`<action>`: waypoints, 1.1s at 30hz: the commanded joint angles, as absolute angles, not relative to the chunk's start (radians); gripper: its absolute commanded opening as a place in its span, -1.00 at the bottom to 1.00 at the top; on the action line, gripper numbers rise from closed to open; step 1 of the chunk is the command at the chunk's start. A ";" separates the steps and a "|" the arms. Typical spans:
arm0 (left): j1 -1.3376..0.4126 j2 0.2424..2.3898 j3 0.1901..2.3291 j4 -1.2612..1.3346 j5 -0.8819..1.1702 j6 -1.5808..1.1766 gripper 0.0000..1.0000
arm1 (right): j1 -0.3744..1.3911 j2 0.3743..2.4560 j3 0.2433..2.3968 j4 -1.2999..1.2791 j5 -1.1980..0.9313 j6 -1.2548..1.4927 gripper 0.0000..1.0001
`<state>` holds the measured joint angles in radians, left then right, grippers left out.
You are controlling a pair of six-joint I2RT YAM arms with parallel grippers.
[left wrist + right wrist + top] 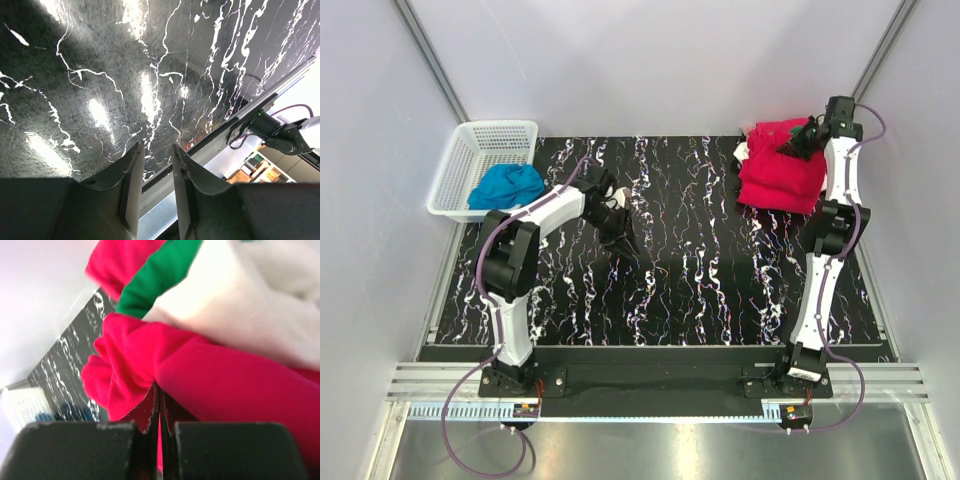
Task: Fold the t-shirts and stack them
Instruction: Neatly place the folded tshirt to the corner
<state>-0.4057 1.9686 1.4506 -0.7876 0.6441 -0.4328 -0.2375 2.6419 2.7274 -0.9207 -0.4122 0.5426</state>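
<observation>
The t-shirts (780, 175) lie heaped at the far right corner of the table (700, 290). The right gripper (159, 405) pinches a red fold of them. The left gripper (157, 150) hangs part-open and empty above the table.

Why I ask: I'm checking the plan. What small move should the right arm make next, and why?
Probably open the right gripper and let go of the pinched red t-shirt. Its jaws are shut on a red fabric fold.
</observation>
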 commanded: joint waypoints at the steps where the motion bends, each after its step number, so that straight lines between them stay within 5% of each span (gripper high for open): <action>1: -0.402 1.905 1.440 -0.776 0.669 -0.426 -0.36 | -0.230 2.733 2.766 -0.848 -0.338 0.594 -1.00; 20: -0.407 1.862 1.454 -0.778 0.699 -0.462 -0.35 | -0.268 2.819 2.770 -0.884 -0.397 0.628 -1.00; 22: -0.411 1.861 1.451 -0.778 0.696 -0.462 -0.35 | -0.270 2.798 2.773 -0.877 -0.445 0.611 -0.60; 24: -0.413 1.865 1.444 -0.778 0.686 -0.462 -0.29 | -0.270 2.728 2.751 -0.855 -0.501 0.585 -0.58; 27: -0.416 1.871 1.439 -0.776 0.652 -0.460 -0.17 | -0.270 2.592 2.663 -0.756 -0.540 0.568 -0.21; 33: -0.416 1.853 1.457 -0.776 0.580 -0.459 -0.03 | -0.264 2.377 2.565 -0.739 -0.690 0.575 -0.13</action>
